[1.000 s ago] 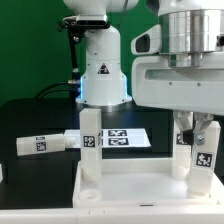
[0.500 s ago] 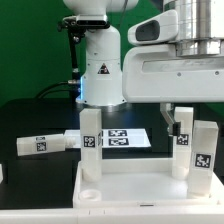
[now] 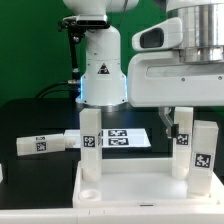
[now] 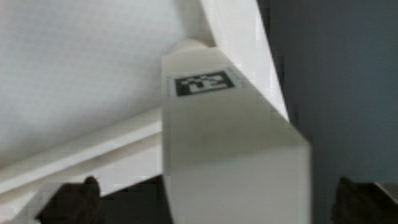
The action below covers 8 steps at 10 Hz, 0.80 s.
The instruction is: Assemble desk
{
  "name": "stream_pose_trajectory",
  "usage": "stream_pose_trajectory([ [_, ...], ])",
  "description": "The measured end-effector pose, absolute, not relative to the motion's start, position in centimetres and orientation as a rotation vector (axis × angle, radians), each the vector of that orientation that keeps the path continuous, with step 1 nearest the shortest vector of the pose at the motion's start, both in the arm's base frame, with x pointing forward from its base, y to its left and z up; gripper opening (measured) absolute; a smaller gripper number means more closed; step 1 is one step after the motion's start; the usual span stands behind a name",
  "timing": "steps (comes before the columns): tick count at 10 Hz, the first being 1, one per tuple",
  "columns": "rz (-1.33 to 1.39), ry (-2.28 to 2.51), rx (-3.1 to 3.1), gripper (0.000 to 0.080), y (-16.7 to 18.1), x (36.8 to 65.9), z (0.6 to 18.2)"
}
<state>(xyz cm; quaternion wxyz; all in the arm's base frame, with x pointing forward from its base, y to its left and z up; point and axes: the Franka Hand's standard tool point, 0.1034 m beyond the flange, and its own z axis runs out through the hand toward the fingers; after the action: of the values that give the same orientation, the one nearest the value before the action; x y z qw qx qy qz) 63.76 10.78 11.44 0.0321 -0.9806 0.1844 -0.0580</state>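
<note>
Pincer (image 4: 217, 203) seen released, fingers wide either side of upright leg (image 3: 203, 138) at tabletop (image 3: 135, 190) corner, ext view's right. 2nd leg (image 3: 182, 142) stood just beside. Loose leg (image 3: 42, 144) laid nr marker board (image 3: 125, 137).

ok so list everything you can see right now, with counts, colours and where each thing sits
rimmed rectangular plastic tabletop: one, white, nearest the exterior camera
short square tagged legs: four, white; left upright leg at a tabletop corner, two right upright legs, loose leg lying on the table, exterior view's left
marker board: one, white, flat behind the tabletop
table: one, black
robot base: one, white, at the back
gripper: one, open, dark fingertips on either side of an upright leg
</note>
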Motion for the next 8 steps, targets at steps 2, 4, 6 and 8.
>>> stream_pose_trajectory([
  [2, -0.182, 0.57, -3.019, 0.0648, 10.7, 63.83, 11.49],
  [4, -0.181, 0.617, -3.009, 0.0619, 10.67, 63.84, 11.48],
  [6, -0.178, 0.705, -2.985, 0.044, 10.64, 63.85, 11.47],
  [8, -0.169, 0.947, -2.912, 0.0284, 10.41, 63.85, 11.44],
])
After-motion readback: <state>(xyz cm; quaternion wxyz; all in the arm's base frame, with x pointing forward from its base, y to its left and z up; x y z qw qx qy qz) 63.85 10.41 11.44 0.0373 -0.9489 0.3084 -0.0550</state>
